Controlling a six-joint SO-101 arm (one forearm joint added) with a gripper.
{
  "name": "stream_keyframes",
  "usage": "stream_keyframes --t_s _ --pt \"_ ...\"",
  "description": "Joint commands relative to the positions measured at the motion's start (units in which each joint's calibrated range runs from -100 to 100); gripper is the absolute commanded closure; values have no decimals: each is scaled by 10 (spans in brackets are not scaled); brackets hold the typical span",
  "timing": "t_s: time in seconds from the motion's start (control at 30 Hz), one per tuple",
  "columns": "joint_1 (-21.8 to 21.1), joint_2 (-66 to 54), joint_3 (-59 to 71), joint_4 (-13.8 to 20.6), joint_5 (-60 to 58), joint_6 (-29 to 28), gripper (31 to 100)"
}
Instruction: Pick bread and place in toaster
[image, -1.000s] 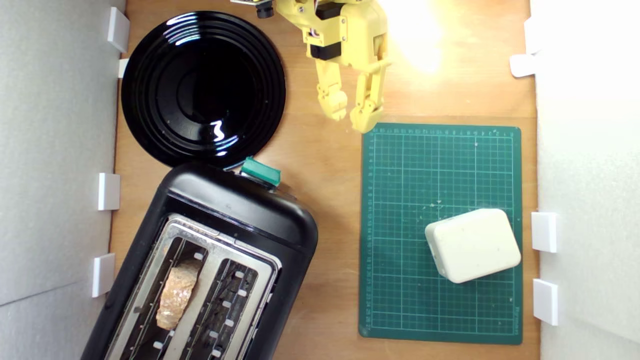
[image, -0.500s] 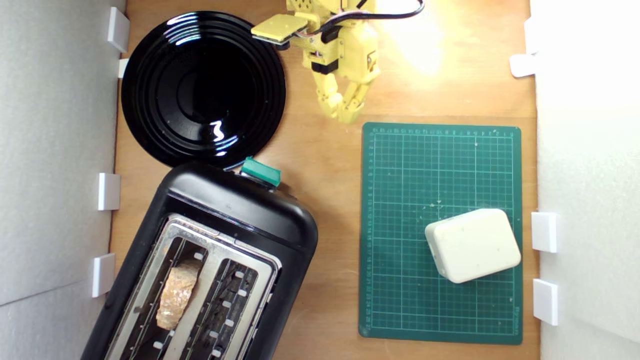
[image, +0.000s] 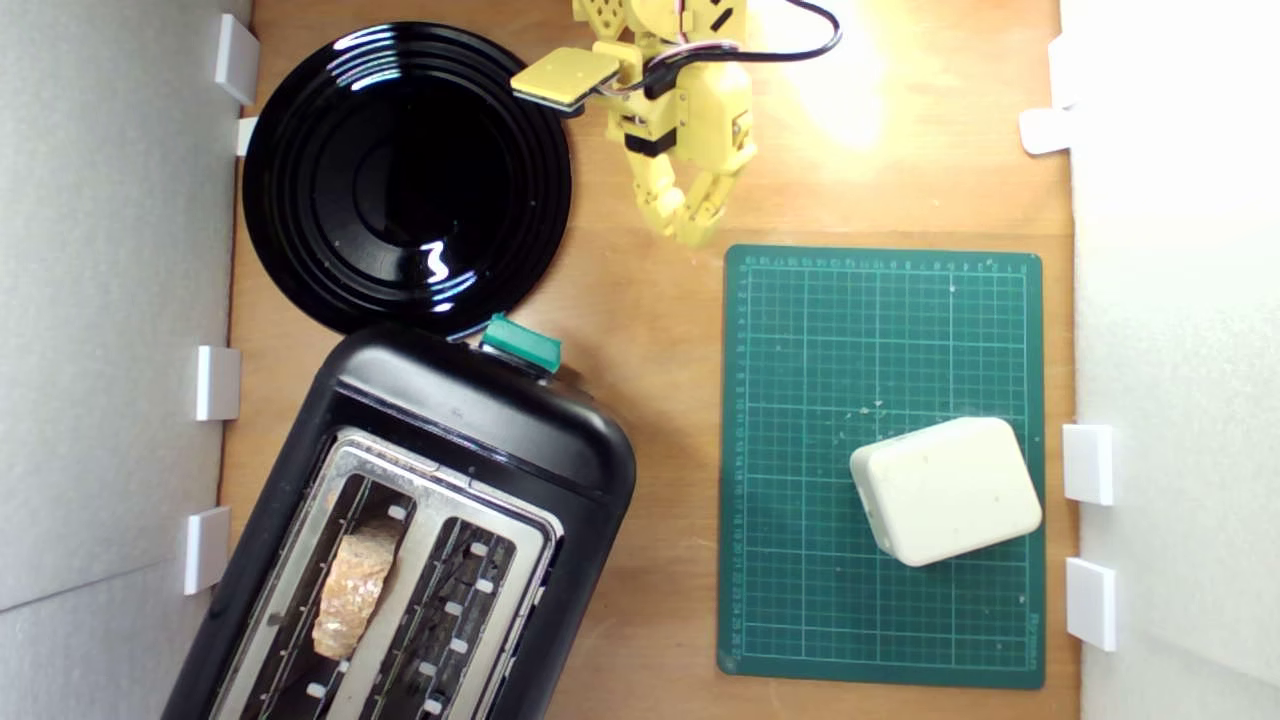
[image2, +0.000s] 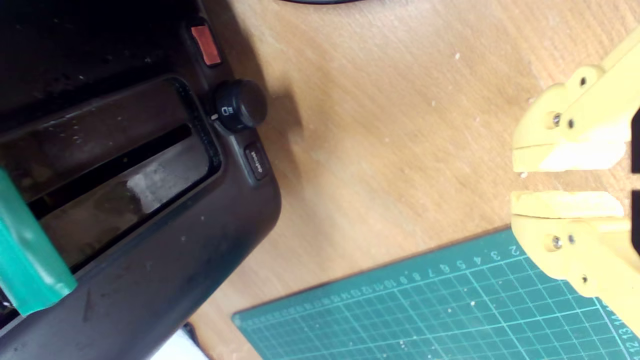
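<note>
Exterior view first: the bread is standing inside a slot of the black toaster, in the lower left of the frame, the slot nearer the frame's left. The other slot looks empty. The green lever sits at the upper end of the toaster, and it seems to be up, so I think the toast has not been started. The yellow gripper is at the top middle of the frame, well apart from the toaster, with its two fingers pinched nearly together and nothing in them. A round black plate lies in the upper left, bare. A green mat covers the right side of the tabletop, and an off-white block rests on it. Wrist view next: the gripper shows only a thin gap between its fingers, holding nothing, above wood and the mat's corner. The toaster's end, with a black knob, fills one side. The bread is not seen here. So the main job looks done; nothing more seems needed, unless pushing the lever counts.
</note>
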Motion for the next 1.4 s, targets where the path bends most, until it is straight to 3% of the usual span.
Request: stream_keyframes --t_s 0.0,0.47,0.63,1.37 --pt "1 -3 4 4 -11 0 823" --pt "6 -3 6 -4 -10 0 874" --pt "10 -3 6 -20 -10 -2 866" --pt "6 -3 4 -20 -10 -1 871"
